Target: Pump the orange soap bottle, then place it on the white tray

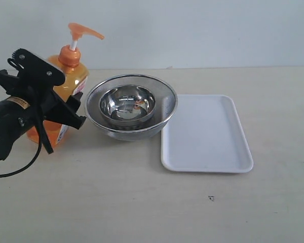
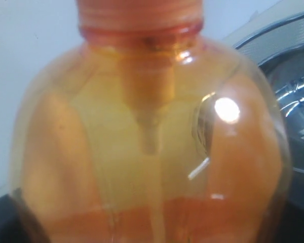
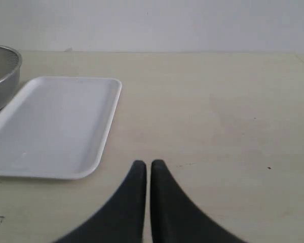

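The orange soap bottle (image 1: pixel 61 81) leans to the right at the table's left, with its pump head (image 1: pixel 83 31) raised on the white stem. My left gripper (image 1: pixel 73 110) reaches in from the left and is shut on the bottle's body, one finger on its left and one on its right. In the left wrist view the translucent bottle (image 2: pixel 147 142) fills the frame, and dark finger edges show at its sides. The white tray (image 1: pixel 207 147) lies flat to the right, bare. In the right wrist view, my right gripper (image 3: pixel 147 165) hangs shut and holds nothing, over bare table beside the tray (image 3: pixel 50 121).
A round steel mesh strainer (image 1: pixel 167 114) with a steel bowl (image 1: pixel 127 104) inside sits between the bottle and the tray, touching the tray's left edge. The strainer's rim (image 2: pixel 289 55) is close beside the bottle. A black cable (image 1: pixel 20 169) trails from the left arm.
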Available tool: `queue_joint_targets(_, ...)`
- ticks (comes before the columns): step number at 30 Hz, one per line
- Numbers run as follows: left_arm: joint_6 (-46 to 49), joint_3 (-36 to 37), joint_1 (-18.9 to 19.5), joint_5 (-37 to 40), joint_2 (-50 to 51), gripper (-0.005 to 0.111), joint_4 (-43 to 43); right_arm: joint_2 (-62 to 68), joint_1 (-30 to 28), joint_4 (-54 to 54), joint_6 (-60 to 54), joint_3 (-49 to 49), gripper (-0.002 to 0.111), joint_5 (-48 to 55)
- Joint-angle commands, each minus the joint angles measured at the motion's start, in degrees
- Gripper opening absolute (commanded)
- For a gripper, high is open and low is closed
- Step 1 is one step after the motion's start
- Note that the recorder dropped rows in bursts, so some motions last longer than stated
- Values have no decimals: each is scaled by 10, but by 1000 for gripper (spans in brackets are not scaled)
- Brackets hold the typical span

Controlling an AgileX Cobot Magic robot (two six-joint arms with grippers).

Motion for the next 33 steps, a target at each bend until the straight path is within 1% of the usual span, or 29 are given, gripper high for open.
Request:
queue_joint_targets(1,24,-2,-1,-11,-10,5,8,-3,-3,-1,-3,0,0,-2)
queue_joint_targets(5,33,-2,-1,-4,-10,5,8,-3,-3,-3,-20,0,0,-11)
queue_joint_targets(10,93,-2,-1,13,-10,5,-4,-3,-3,-8,-49,0,0,-23)
queue_joint_targets(15,96,-2,-1,23,-10,5,-5,-3,-3,-22,-57,0,0,-28)
queue_joint_targets(17,97,-2,-1,23,-10,5,-5,-3,-3,-23,-44,0,0,-80)
queue_joint_targets(18,97,-2,-1,23,-10,5,-5,-3,-3,2,-20,0,0,-138)
queue_joint_targets(19,97,-2,-1,23,-10,5,-5,-3,-2,60,26,0,0,-201)
queue_joint_targets(20,97,-2,-1,24,-10,5,-5,-3,-2,86,52,0,0,-255)
queue_joint_targets(21,97,-2,-1,29,-10,5,-5,-3,-2,92,71,0,0,-286)
queue_joint_targets(22,97,-2,-1,33,-10,5,-4,-3,-2,77,94,0,0,-309)
queue_joint_targets(24,105,-2,-1,36,-10,5,-3,-3,-2,28,139,-12,0,-299)
queue_joint_targets(27,108,-2,-1,36,-10,5,-3,31,11,-87,232,-57,0,-283)
queue_joint_targets(31,108,-2,-1,36,-10,5,4,148,54,-228,350,-127,0,-366)
queue_joint_targets(33,108,-2,-1,36,-10,5,11,220,81,-308,411,-169,0,-385)
